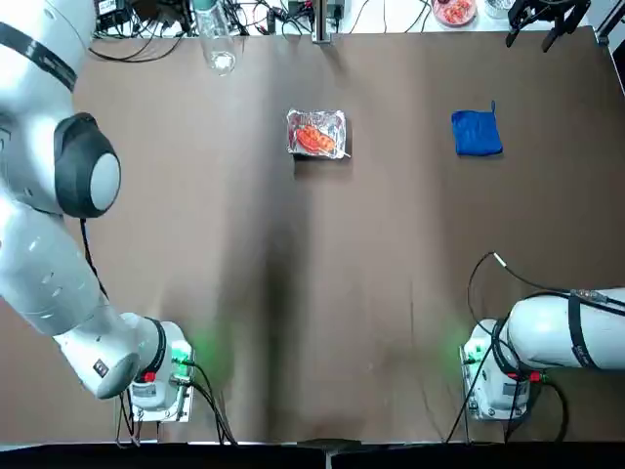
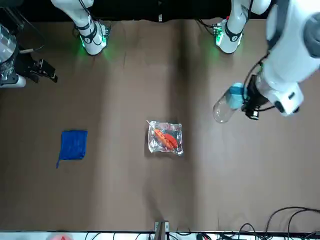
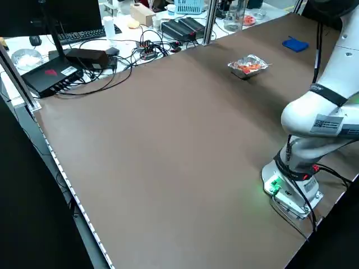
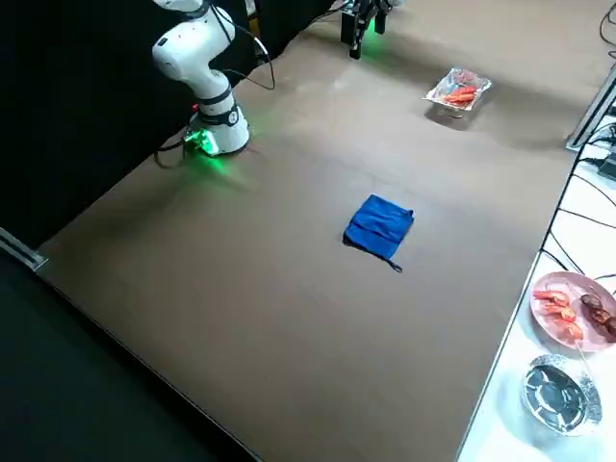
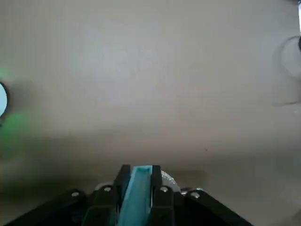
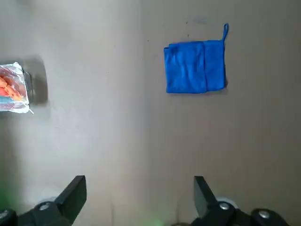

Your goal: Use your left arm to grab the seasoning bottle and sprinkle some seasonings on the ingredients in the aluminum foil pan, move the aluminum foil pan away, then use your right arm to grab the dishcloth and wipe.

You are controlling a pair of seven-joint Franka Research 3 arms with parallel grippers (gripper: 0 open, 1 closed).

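My left gripper [image 2: 244, 101] is shut on the light-blue cap of the seasoning bottle [image 2: 224, 107]. The clear bottle hangs down in the air, off to my left of the aluminum foil pan [image 2: 165, 137]. In the left wrist view the cap [image 5: 139, 188] sits clamped between the fingers. The pan [image 1: 316, 134] rests on the far middle of the table with orange-red ingredients [image 1: 314, 139] in it. The blue dishcloth [image 1: 477, 132] lies flat at the far right. My right gripper [image 6: 136, 197] hovers open and empty above the table, near the far right corner [image 1: 532, 37].
A round pink dish of reddish food [image 4: 575, 308] and a metal bowl [image 4: 556, 397] stand on the white bench beyond the table's far edge. Cables, boxes and a keyboard [image 3: 84, 35] crowd that bench. The arm bases [image 1: 156, 376] [image 1: 498, 376] stand at the near edge.
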